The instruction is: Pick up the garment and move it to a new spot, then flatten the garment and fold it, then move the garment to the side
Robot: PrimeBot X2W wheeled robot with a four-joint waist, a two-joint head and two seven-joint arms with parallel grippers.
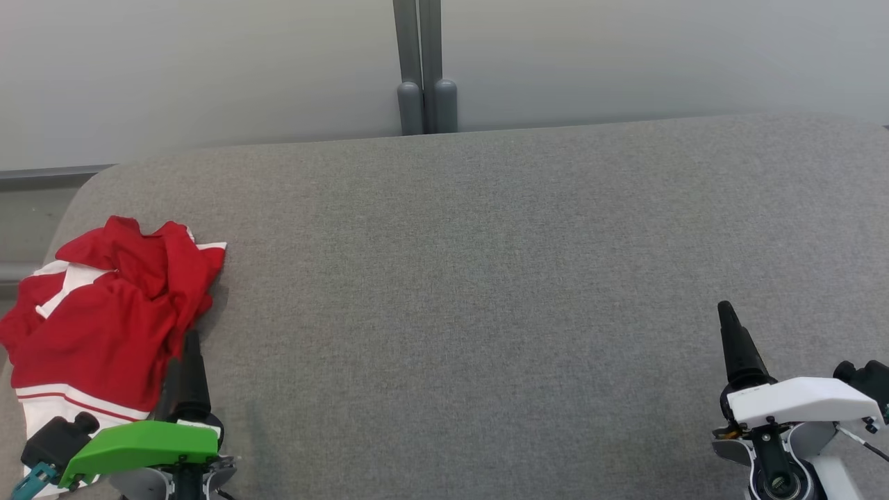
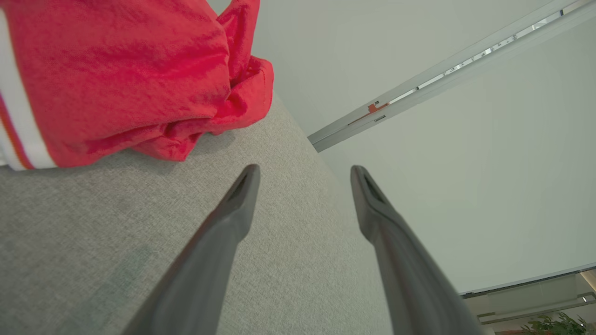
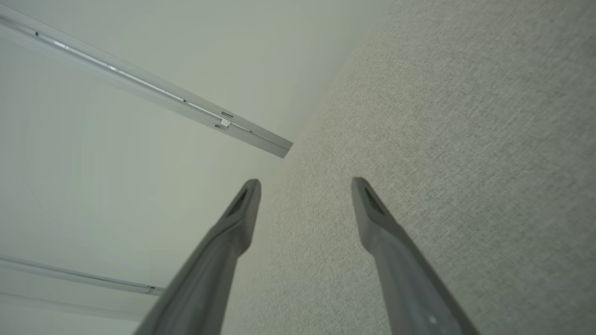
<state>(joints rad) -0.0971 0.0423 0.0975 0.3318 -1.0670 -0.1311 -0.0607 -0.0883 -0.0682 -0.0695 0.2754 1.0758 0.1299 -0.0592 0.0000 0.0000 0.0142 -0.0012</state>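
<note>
The garment [image 1: 104, 326] is a crumpled red piece with white bands, bunched at the left edge of the grey fabric surface [image 1: 486, 278]. My left gripper [image 1: 189, 347], under its green cover, stands at the garment's right side near the front, apart from the cloth. The left wrist view shows the left gripper [image 2: 305, 172] open and empty, with the garment [image 2: 116, 70] up and to the left of its fingers. At the lower right, my right gripper [image 1: 728, 316], white-covered, hovers over bare fabric far from the garment. The right wrist view shows the right gripper [image 3: 306, 184] open with nothing between its fingers.
The surface's far edge runs along a pale wall [image 1: 208, 69] with a grey double post [image 1: 425, 69] at the middle. On the left the surface rounds off just beyond the garment, which partly overhangs that edge. Bare fabric stretches between the two grippers.
</note>
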